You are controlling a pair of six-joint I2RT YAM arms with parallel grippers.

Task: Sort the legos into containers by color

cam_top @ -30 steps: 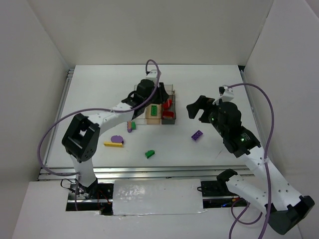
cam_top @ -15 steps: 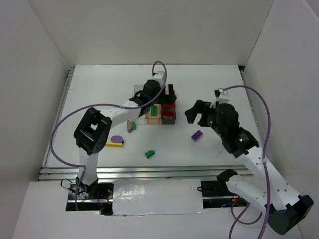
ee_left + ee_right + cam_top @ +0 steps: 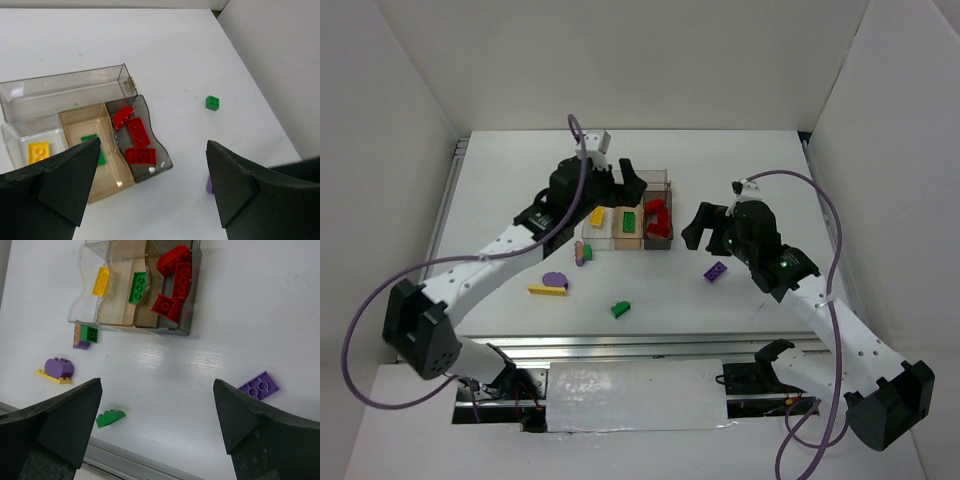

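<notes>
Overhead view, clock directions taken from there: the containers (image 3: 625,222) sit huddled a bit past the middle of the table (image 3: 740,150). The clear bin (image 3: 597,218) is on the 9 o'clock side with one yellow brick (image 3: 597,216) in it. The tan bin (image 3: 629,236) in the middle holds a green brick (image 3: 629,221). The dark grey bin (image 3: 659,240) on the 3 o'clock side holds the red pieces (image 3: 659,218) (three, as far as I can count from the wrist cams). The wide clear compartment (image 3: 65,90) runs along their 12 o'clock side.

The rest of the legos are loose on the table. A purple-and-green stack (image 3: 583,253) is just off the clear bin at 7 o'clock. A yellow plate (image 3: 545,290) with a purple rounded piece (image 3: 554,279) on top lies farther out at 8. A green slope piece (image 3: 620,310) is at 6 and a purple plate (image 3: 715,271) at 4. The left wrist cam also catches a small green brick (image 3: 212,102) out past the dark grey bin.

The left gripper (image 3: 620,185) hangs over the 12 o'clock side of the bins with its fingers (image 3: 75,170) spread wide and nothing between them. The right gripper (image 3: 705,228) is at 3 o'clock, also spread wide and empty, well above the table.
</notes>
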